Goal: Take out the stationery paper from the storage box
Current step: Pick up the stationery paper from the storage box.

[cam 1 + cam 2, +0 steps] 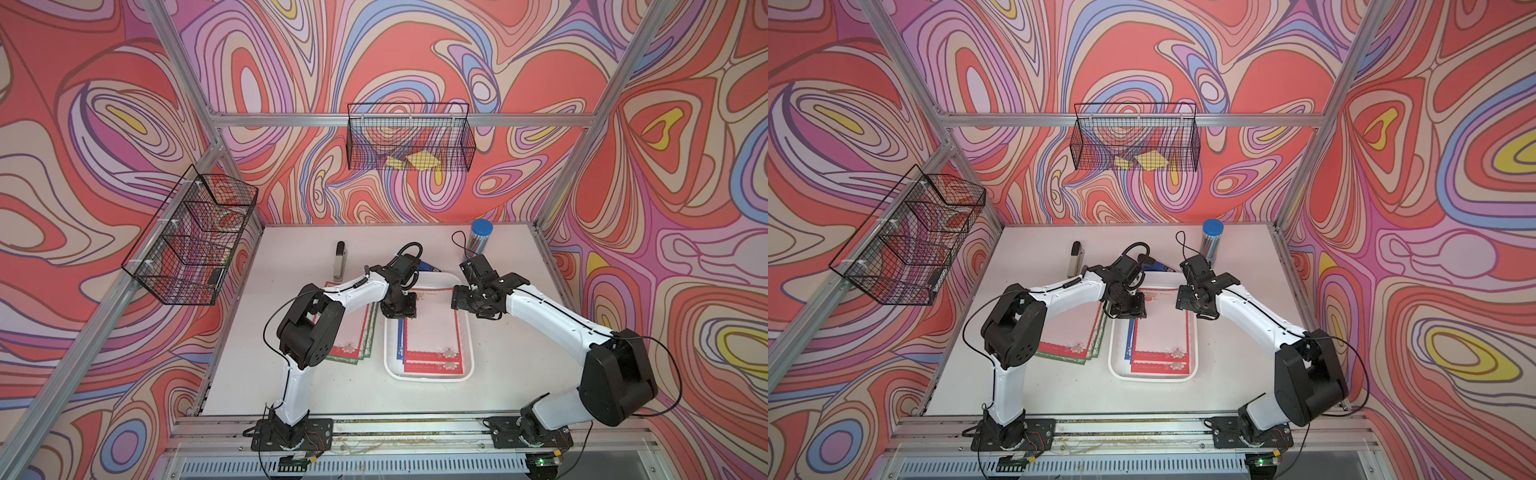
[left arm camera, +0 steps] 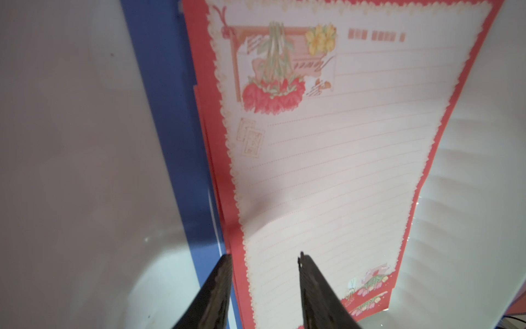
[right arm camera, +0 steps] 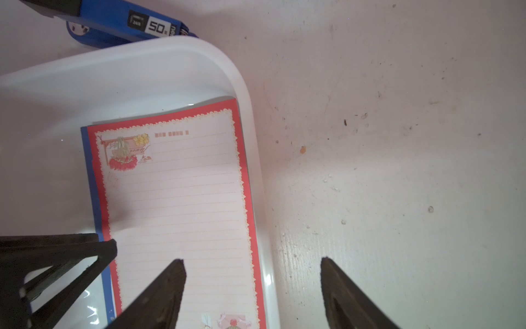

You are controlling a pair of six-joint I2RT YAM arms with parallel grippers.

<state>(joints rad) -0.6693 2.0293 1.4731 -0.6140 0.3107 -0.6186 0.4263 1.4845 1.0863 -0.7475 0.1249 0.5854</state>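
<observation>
The storage box is a shallow white tray mid-table, seen in both top views. Inside it lies stationery paper: red-bordered sheets on top and a blue-bordered one showing along the left side. My left gripper reaches down at the box's far left, open. Its fingers straddle the top sheet's left red border, and the sheet bulges slightly there. My right gripper is wide open astride the box's right rim. More sheets, red over green, lie on the table left of the box.
A stapler lies at the back left of the table. A blue item rests just behind the box. A blue-lidded tube stands at the back right. Two black wire baskets hang on the walls, one holding yellow notes.
</observation>
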